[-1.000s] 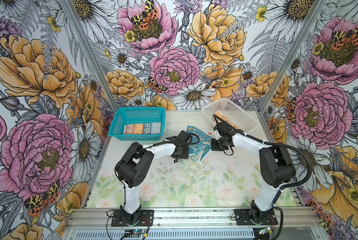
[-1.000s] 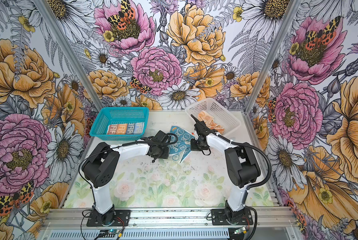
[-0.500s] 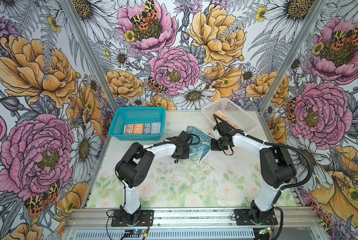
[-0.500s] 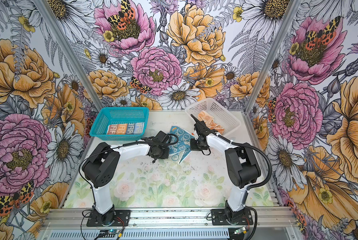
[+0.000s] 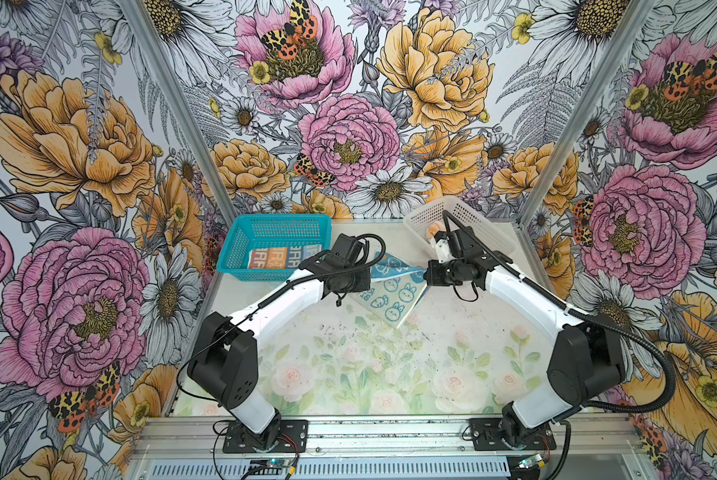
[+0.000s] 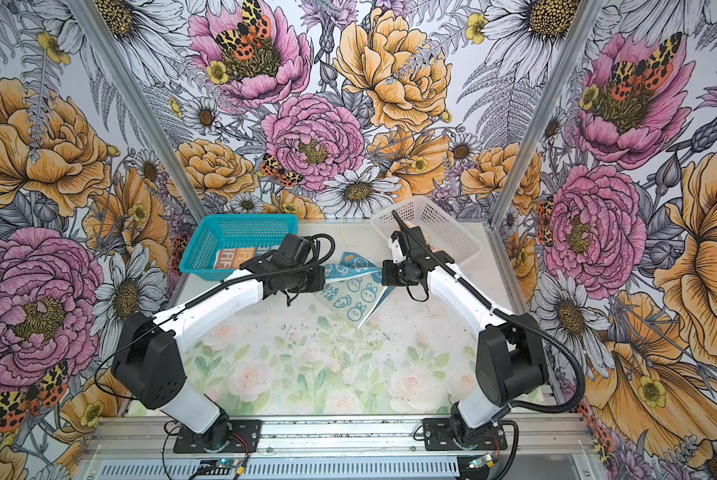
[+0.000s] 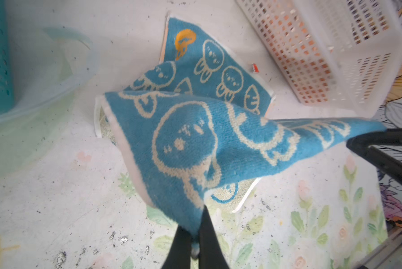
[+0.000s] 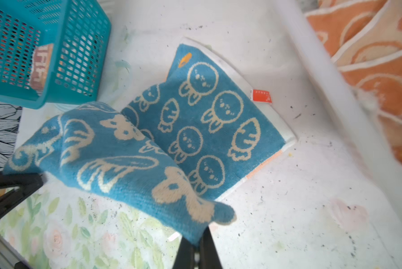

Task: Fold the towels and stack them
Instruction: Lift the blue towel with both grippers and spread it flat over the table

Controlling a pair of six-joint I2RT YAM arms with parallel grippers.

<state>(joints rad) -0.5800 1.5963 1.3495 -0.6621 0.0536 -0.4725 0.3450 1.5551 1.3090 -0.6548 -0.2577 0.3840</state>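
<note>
The teal bunny towel is mid-fold, its corners clamped in the left hand and the right hand. The lettered towel seems done in the blue basket. The peach towel is not yet folded.

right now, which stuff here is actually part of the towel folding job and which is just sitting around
Part of the job:
- teal bunny towel, pinched by the left gripper and right gripper
- lettered towel, in the teal basket
- peach towel, in the white basket
- the two baskets themselves

Just there:
- floral table mat
</note>
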